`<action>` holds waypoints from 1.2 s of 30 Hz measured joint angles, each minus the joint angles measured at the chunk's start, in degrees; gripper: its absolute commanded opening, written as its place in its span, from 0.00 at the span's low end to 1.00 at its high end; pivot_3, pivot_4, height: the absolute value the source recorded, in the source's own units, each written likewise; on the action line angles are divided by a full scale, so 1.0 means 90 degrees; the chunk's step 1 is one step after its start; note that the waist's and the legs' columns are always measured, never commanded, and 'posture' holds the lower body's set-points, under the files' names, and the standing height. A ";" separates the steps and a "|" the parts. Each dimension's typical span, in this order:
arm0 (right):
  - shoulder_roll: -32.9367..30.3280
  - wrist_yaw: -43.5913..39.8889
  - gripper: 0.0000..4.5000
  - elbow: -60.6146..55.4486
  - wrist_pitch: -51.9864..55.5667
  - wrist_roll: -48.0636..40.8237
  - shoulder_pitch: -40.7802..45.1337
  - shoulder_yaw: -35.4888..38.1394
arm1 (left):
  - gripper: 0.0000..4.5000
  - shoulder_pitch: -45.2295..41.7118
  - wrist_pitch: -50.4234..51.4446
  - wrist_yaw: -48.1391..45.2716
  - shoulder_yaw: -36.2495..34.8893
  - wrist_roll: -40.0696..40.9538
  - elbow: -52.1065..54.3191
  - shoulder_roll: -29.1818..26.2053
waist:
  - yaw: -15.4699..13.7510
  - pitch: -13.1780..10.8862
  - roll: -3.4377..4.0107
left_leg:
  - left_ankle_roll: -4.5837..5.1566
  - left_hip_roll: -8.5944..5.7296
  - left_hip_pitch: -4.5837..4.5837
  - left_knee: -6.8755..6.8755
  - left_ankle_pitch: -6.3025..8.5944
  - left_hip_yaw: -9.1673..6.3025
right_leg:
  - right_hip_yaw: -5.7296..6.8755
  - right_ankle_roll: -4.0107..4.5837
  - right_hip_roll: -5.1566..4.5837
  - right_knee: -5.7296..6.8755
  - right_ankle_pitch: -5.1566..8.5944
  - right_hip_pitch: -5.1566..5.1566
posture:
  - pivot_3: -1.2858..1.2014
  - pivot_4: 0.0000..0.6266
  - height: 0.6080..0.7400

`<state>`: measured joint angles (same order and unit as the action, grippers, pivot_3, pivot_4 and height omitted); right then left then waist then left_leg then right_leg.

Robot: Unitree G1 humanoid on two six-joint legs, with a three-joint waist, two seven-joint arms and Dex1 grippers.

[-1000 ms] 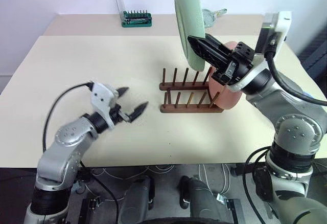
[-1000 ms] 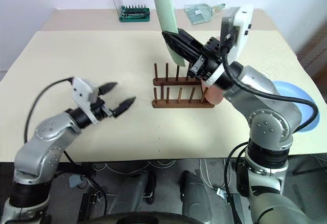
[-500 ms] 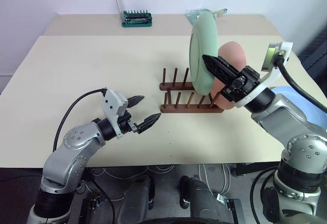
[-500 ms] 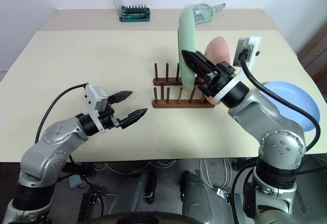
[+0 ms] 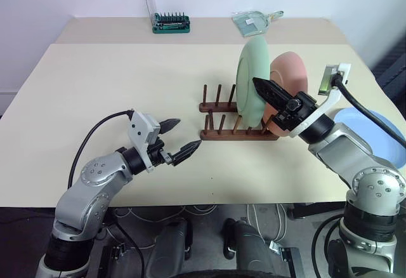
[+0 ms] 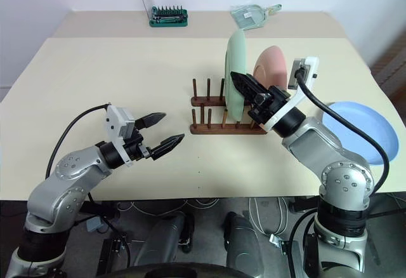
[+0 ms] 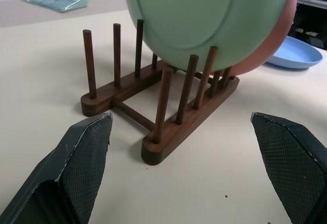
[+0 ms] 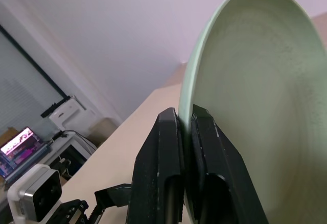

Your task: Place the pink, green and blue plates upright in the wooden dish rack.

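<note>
The green plate (image 5: pixel 254 81) is held upright by its rim, clamped between the fingers of the right gripper (image 5: pixel 265 90), over the wooden dish rack (image 5: pixel 236 120) with its lower edge down among the pegs. The pink plate (image 5: pixel 288 87) is seen standing in the rack just behind the green one. The blue plate (image 6: pixel 355 131) is left flat on the table (image 5: pixel 95 87), to the right of the rack. The left gripper (image 5: pixel 179 139) is held with fingers wide apart and empty, near the rack's left side.

Free pegs (image 5: pixel 219 95) left of green plate (image 5: pixel 254 78); tabletop (image 5: pixel 108 81) open.
</note>
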<state>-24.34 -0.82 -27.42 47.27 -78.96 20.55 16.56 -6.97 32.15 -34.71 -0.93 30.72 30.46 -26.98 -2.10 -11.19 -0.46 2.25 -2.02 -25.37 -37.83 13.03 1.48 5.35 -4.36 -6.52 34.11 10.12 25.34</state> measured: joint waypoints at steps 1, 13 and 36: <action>-0.0019 0.0012 0.00 0.0019 0.0005 -0.0008 -0.0016 -0.0014 | 0.99 0.0005 0.0000 0.0002 0.0000 0.0000 0.0000 0.0001 | -0.0001 0.0000 0.0000 | 0.0001 0.0000 0.0000 0.0000 0.0000 0.0000 | 0.0000 0.0000 0.0000 0.0000 0.0000 0.0000 | 0.52 0.24 1.00; -0.0191 0.0030 0.97 0.0045 -0.0004 0.0007 -0.0001 -0.0154 | 1.00 0.0017 -0.0002 0.0027 0.0000 -0.0003 0.0003 0.0006 | -0.0003 -0.0001 0.0002 | -0.0005 0.0000 -0.0002 0.0000 0.0006 0.0000 | 0.0000 -0.0016 -0.0002 -0.0004 0.0010 0.0000 | 0.52 0.24 1.00; -0.3487 -0.3116 0.97 0.0158 -0.0493 0.1418 0.0189 0.1319 | 1.00 -0.0097 -0.0050 -0.0187 0.0256 -0.0030 -0.0030 -0.0002 | -0.0031 -0.0012 0.0018 | 0.0019 -0.0001 -0.0013 0.0001 0.0023 0.0009 | 0.0010 -0.0022 -0.0014 -0.0055 0.0012 -0.0016 | 0.52 0.24 1.00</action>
<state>-55.72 -28.86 -26.00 42.83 -66.19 22.26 28.43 -7.84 31.70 -36.39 1.38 30.46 30.19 -27.00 -2.38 -11.30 -0.29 2.42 -2.03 -25.48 -37.82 13.24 1.56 5.44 -4.56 -6.64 33.62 10.23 25.19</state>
